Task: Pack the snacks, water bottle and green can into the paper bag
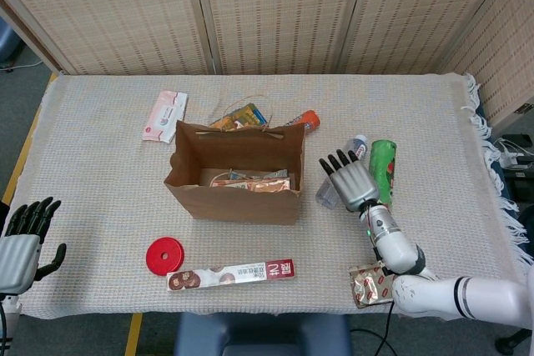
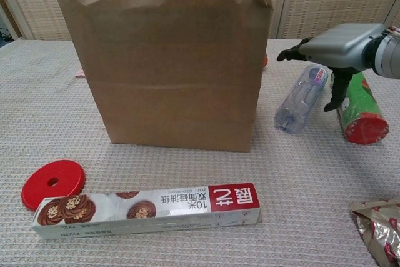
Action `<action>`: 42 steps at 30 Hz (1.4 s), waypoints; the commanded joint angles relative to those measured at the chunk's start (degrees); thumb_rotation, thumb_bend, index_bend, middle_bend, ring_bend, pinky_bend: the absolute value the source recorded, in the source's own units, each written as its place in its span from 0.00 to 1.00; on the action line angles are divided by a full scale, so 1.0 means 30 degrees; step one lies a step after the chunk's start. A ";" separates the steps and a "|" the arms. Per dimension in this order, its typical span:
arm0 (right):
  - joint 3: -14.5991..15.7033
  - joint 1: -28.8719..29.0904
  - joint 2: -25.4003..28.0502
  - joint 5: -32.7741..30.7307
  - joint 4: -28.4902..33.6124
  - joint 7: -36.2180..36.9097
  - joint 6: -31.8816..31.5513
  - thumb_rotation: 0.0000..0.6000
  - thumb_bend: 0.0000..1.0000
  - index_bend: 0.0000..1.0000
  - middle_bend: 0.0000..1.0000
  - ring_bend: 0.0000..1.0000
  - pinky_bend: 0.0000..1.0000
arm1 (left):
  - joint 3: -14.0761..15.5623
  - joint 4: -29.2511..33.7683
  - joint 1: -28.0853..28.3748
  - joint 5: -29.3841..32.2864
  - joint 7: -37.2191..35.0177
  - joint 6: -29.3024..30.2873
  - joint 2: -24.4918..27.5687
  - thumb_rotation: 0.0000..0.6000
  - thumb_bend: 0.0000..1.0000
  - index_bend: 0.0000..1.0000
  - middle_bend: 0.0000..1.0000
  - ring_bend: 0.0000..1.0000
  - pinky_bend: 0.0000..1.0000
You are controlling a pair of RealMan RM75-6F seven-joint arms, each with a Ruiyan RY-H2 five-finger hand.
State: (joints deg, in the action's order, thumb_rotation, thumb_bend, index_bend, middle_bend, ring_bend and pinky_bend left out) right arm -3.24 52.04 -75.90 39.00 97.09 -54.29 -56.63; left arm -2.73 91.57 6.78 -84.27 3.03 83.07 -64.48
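Where the paper bag [image 1: 234, 181] stands open, snack packets [image 1: 250, 179] lie inside.

The right robot hand [image 1: 350, 182] hovered palm-down with fingers spread and empty, forearm angled inward. The left robot hand [image 1: 22, 234] hovered open at the surface's near-left corner.

A table [image 1: 100, 206] draped in a pale woven cloth [image 1: 467, 122] stood before woven folding screens [image 1: 275, 14] at 12 o'clock; grey floor [image 1: 17, 106] showed at 9 o'clock.
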 commanded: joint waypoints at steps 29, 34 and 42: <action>0.0922 0.2484 -0.4327 -0.4565 -0.5122 -0.2435 0.0853 1.00 0.00 0.00 0.06 0.00 0.12 | -0.0011 -0.0068 -0.0004 -0.0037 -0.0302 0.0027 -0.0003 1.00 0.44 0.05 0.00 0.00 0.00; 0.0928 0.2642 -0.4892 -0.5088 -0.5655 -0.2816 0.0428 1.00 0.01 0.06 0.10 0.07 0.16 | -0.0007 -0.0083 -0.0006 -0.0052 -0.0367 0.0032 0.0006 1.00 0.44 0.05 0.00 0.00 0.00; 0.0938 0.2432 -0.5112 -0.4465 -0.5727 -0.2487 0.0042 1.00 0.31 0.60 0.55 0.59 0.63 | 0.0020 -0.0148 -0.0020 -0.0101 -0.0472 0.0051 -0.0007 1.00 0.45 0.05 0.00 0.00 0.00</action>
State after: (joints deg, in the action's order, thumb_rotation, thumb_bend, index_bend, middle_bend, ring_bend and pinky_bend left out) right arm -0.47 59.41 -91.28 25.39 79.79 -61.83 -56.40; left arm -2.67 91.13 6.72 -84.57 1.60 83.23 -64.49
